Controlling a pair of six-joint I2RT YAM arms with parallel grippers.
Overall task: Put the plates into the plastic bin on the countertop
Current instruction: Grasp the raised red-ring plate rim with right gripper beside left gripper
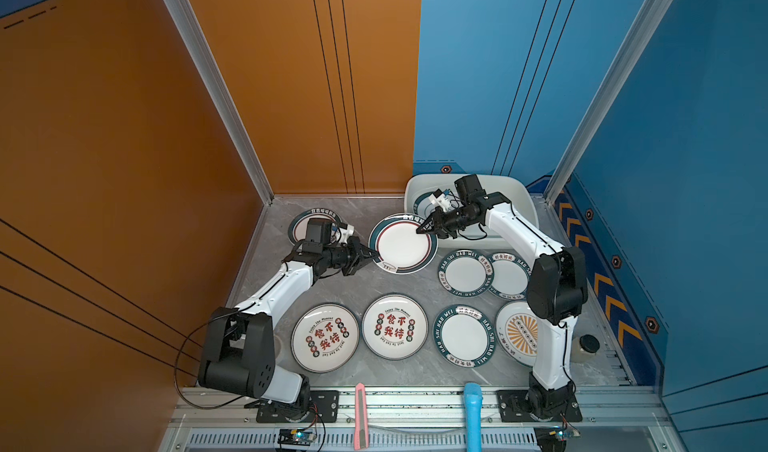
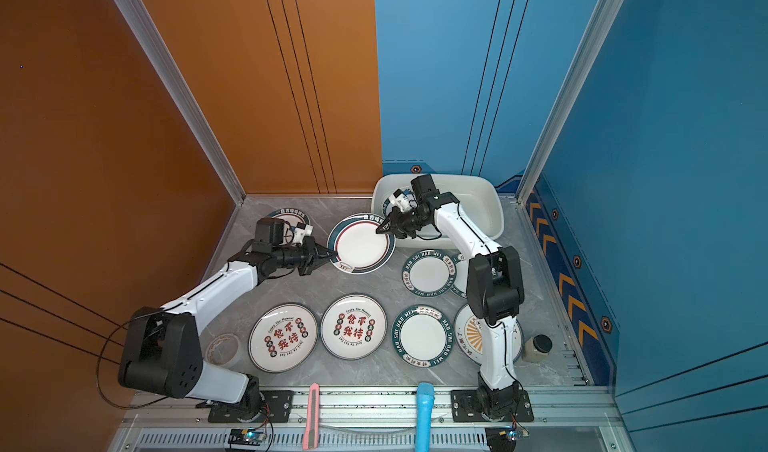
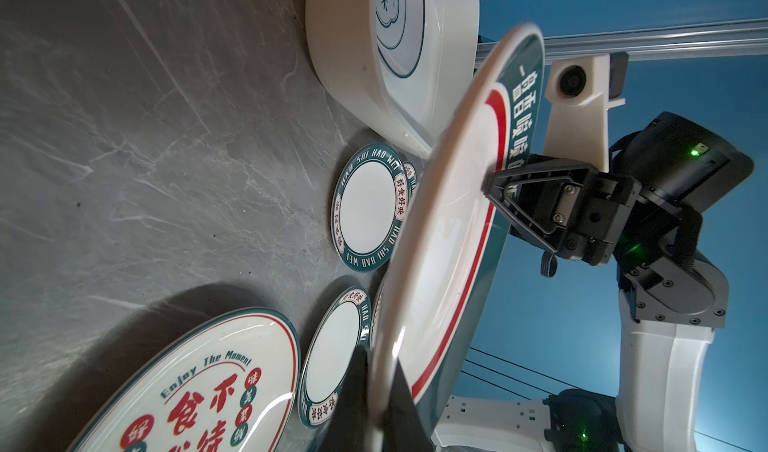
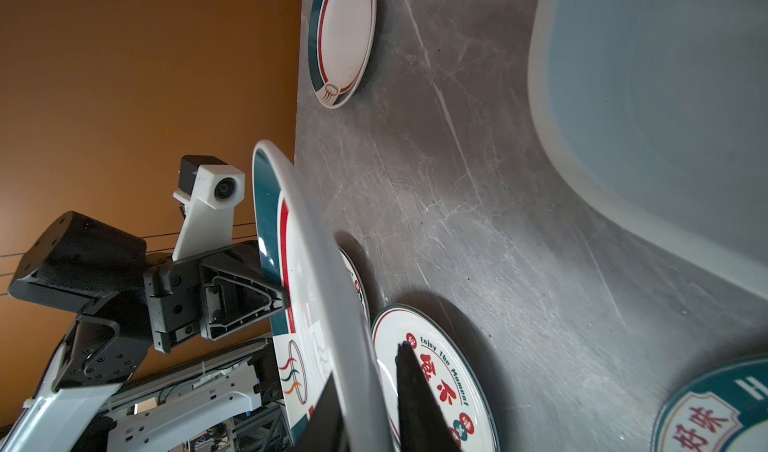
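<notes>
A green-and-red-rimmed plate (image 1: 401, 244) (image 2: 360, 244) hangs tilted above the grey countertop (image 1: 361, 287), held from one side. My left gripper (image 1: 374, 257) (image 3: 380, 358) is shut on its left edge. My right gripper (image 1: 422, 229) (image 4: 368, 360) is closing on the edge nearest the plastic bin (image 1: 528, 204) (image 2: 496, 204), with one finger on each side of the rim. One plate (image 1: 424, 204) lies in the bin, partly hidden by the right wrist. Several more plates rest on the countertop, including two with red characters (image 1: 325, 337) (image 1: 395, 327) and a sunburst one (image 1: 519, 333).
Another plate (image 1: 303, 225) at the back left is half hidden by the left wrist. A tape roll (image 2: 224, 348) sits by the left arm's base. A small jar (image 1: 586, 346) stands at the right edge. A pink cutter (image 1: 360, 412) and a blue handle (image 1: 473, 412) lie across the front rail.
</notes>
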